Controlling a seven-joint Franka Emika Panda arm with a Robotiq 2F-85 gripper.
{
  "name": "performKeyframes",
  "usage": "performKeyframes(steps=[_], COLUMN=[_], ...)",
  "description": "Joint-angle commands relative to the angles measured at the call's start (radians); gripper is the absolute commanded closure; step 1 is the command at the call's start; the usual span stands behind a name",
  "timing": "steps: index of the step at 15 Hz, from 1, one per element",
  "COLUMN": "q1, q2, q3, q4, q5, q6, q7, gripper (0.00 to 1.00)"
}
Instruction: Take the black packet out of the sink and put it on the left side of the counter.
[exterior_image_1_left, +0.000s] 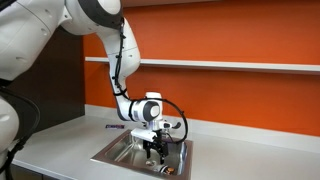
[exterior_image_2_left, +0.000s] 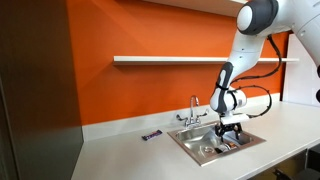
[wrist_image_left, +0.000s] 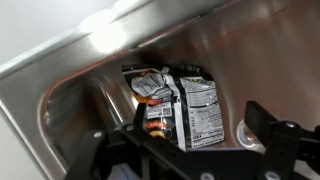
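The black packet (wrist_image_left: 185, 105) lies crumpled on the bottom of the steel sink (wrist_image_left: 70, 90), with its white label side up and orange print at its left. My gripper (wrist_image_left: 180, 140) is open and low inside the sink, still above the packet, not closed on it. In both exterior views the gripper (exterior_image_1_left: 153, 148) (exterior_image_2_left: 232, 133) reaches down into the sink (exterior_image_1_left: 118, 152) (exterior_image_2_left: 192, 141). The packet is not clear there.
A small dark purple item (exterior_image_2_left: 151, 135) (exterior_image_1_left: 115, 126) lies on the white counter beside the sink. The faucet (exterior_image_2_left: 193, 108) stands at the sink's back edge. The sink drain (wrist_image_left: 246, 130) is next to the packet. An orange wall with a shelf (exterior_image_2_left: 170, 60) is behind.
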Motion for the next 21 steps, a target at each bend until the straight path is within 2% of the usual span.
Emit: performKeyframes(steps=[1, 11, 21], q1=[0.010, 0.010, -0.002], q2=[0.006, 0.007, 0.089], q3=[-0.009, -0.008, 0.001], q4=[0.005, 0.009, 0.082], q5=[0.012, 0.012, 0.036], q6=[-0.002, -0.002, 0.009], q7=[-0.008, -0.008, -0.014], gripper=[0.00, 0.00, 0.00])
